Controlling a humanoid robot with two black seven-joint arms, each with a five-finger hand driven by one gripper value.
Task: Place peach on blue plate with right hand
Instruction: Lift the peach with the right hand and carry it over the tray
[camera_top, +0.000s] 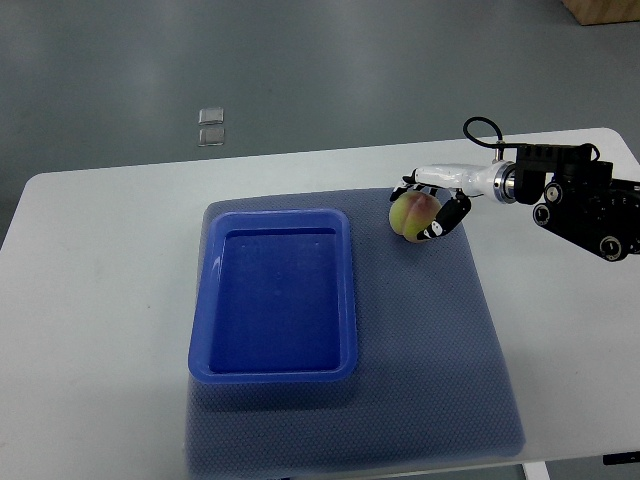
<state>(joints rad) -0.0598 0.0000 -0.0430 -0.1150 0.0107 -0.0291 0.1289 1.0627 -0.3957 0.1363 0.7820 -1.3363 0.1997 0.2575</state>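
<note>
Starting from the near side, the dark blue mesh mat (440, 380) covers the white rounded table (90, 300), and on it, to the left of the hand and a little nearer to the camera, lies the rectangular blue plastic plate (345, 300), shaped like a shallow tray, with nothing inside. Further away, at the far right corner of the mat, the right hand (432, 210) of the robot has its black and white fingers (450, 215) curled around the round yellow-green peach with a pink blush (412, 213), so the peach is in the grasp, just beside the plate's far right corner but not over it. I cannot tell if the peach is lifted or touches the mat. I judge that the carrying step is in hand: the hand should keep its closure firm, raise the fruit above the rim, go left and nearer, and open only when the peach is low over the middle of the plate, because a round fruit rolls easily. Beyond the table, on the grey floor, two small clear square pieces (211, 127) are lying. The left hand does not show.
</note>
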